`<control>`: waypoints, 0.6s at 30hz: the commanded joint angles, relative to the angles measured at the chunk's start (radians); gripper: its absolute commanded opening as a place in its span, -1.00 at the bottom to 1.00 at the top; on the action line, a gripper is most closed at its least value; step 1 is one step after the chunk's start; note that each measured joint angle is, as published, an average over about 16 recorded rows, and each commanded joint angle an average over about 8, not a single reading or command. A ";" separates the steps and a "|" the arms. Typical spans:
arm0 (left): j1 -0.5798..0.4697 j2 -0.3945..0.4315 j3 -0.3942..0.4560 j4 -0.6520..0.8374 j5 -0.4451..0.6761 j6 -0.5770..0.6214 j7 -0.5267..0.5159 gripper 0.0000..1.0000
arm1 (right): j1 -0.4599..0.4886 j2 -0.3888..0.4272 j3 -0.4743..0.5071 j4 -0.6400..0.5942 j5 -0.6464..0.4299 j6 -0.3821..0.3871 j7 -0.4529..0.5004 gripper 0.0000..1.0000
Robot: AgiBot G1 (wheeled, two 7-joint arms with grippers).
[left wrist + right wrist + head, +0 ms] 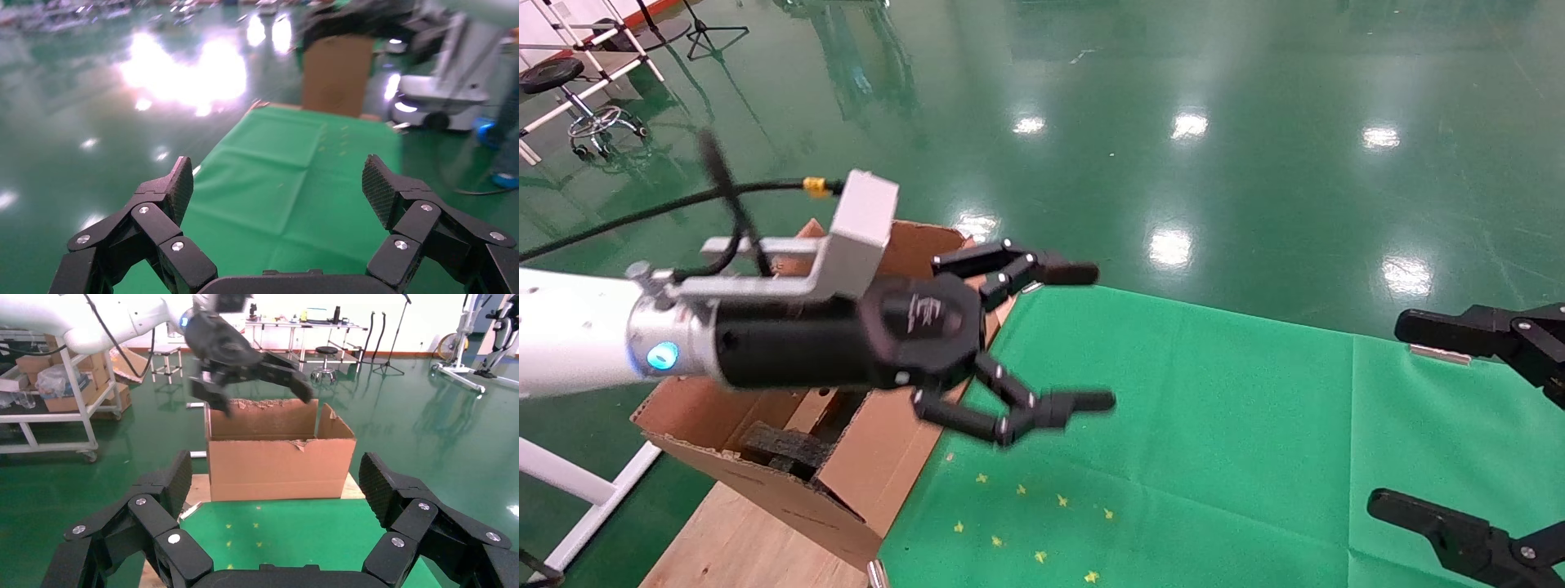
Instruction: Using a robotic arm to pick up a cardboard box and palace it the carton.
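Currently: your left claw (1095, 335) empty, fingers apart, above the carton (789, 457) edge.
Right claw (1389, 416) apart, over green surface (1214, 425).

The robotic arm (576, 335), the robot's left, extends horizontally from the left edge of the head view, with its silver wrist, lit blue ring and box-shaped camera mount (858, 220) leading to the left gripper (1091, 336), whose two multi-link fingers are spread wide apart and hold nothing. The right gripper (1385, 412) enters at the right edge of the head view, fingers likewise spread wide and empty.
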 commanded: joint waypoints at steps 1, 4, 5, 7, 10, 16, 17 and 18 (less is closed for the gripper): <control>0.032 -0.007 -0.021 -0.041 -0.038 0.015 0.010 1.00 | 0.000 0.000 0.000 0.000 0.000 0.000 0.000 1.00; 0.070 -0.015 -0.044 -0.089 -0.081 0.032 0.021 1.00 | 0.000 0.000 0.000 0.000 0.000 0.000 0.000 1.00; 0.081 -0.018 -0.052 -0.103 -0.094 0.037 0.024 1.00 | 0.000 0.000 0.000 0.000 0.000 0.000 0.000 1.00; 0.097 -0.021 -0.062 -0.124 -0.114 0.044 0.028 1.00 | 0.000 0.000 0.000 0.000 0.000 0.000 0.000 1.00; 0.111 -0.024 -0.070 -0.139 -0.129 0.051 0.031 1.00 | 0.000 0.000 0.000 0.000 0.000 0.000 0.000 1.00; 0.102 -0.023 -0.066 -0.128 -0.120 0.047 0.029 1.00 | 0.000 0.000 0.000 0.000 0.000 0.000 0.000 1.00; 0.101 -0.023 -0.065 -0.126 -0.118 0.046 0.029 1.00 | 0.000 0.000 0.000 0.000 0.000 0.000 0.000 1.00; 0.099 -0.022 -0.063 -0.124 -0.116 0.045 0.029 1.00 | 0.000 0.000 0.000 0.000 0.000 0.000 0.000 1.00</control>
